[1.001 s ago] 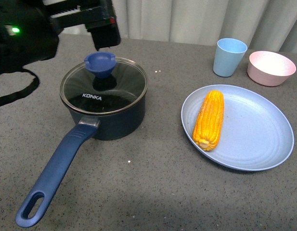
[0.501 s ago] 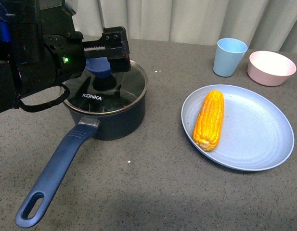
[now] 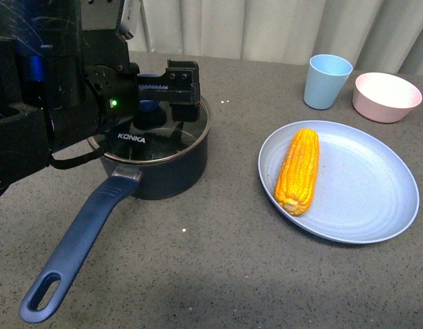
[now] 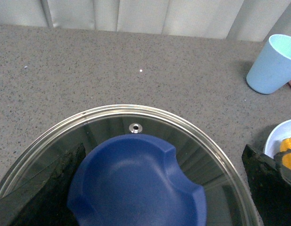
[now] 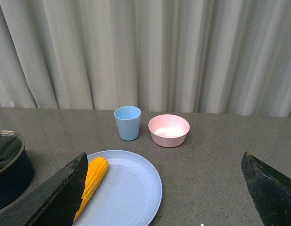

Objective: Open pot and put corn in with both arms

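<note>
Pot (image 3: 163,175) sits at the left of the desk (image 3: 218,274), with its glass lid (image 3: 156,133) on. The left hand (image 4: 157,188) hangs low over the lid, spread wide, one finger (image 4: 41,188) on either side of the blue knob (image 3: 148,107). In the left wrist view one finger is close beside the knob and the other well clear. The right hand (image 5: 164,195) is also spread wide, holding nothing, up above the desk.

The pot is dark navy and round, with a steel-rimmed lid marked KONKA. Its long blue handle (image 3: 81,236) has a slot at the end and points toward the robot and to the left.

The corn (image 3: 298,171) is yellow-orange and husked. It lies on the left part of a pale blue plate (image 3: 362,199), well apart from the pot. Its long axis runs away from the robot, the far end leaning slightly right.

Beyond the plate stand a light blue cup (image 3: 328,81) and a pink bowl (image 3: 386,96). The desk is speckled grey, with a pale curtain (image 3: 266,27) behind.
</note>
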### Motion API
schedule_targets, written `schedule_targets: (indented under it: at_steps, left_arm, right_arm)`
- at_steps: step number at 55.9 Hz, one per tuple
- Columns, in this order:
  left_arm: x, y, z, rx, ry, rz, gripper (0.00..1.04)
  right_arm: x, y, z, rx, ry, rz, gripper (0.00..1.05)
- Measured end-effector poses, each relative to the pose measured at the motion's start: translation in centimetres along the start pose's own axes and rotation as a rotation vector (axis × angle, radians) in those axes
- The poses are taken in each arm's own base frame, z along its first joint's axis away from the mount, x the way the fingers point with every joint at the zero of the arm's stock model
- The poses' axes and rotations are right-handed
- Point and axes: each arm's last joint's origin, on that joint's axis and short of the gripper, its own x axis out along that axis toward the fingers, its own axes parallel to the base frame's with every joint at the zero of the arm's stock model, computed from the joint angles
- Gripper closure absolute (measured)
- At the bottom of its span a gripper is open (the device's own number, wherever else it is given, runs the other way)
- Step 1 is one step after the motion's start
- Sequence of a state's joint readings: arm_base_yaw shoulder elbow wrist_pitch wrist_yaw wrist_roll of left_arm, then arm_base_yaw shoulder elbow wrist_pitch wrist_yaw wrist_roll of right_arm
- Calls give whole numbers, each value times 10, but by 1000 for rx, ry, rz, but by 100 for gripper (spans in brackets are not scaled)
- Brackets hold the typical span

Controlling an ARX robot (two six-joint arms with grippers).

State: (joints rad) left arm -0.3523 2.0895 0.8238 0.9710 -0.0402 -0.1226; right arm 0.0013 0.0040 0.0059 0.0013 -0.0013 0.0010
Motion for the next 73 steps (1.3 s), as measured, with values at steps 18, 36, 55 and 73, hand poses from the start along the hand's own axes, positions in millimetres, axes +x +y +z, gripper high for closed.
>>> schedule_targets:
  at_steps: [18, 36, 55, 73]
  left_arm:
    - [3, 2, -8, 14, 23, 6, 7]
    - [3, 6, -6, 5, -2, 9, 43]
    - [-8, 13, 16, -24, -37, 5, 44]
    - [-26, 94, 28, -82, -80, 179, 44]
  right_arm:
    - [0, 0, 0, 0, 0, 0, 9]
    - [0, 0, 0, 0, 0, 0, 9]
    - [0, 0, 0, 0, 0, 0, 9]
    - [0, 0, 0, 0, 0, 0, 9]
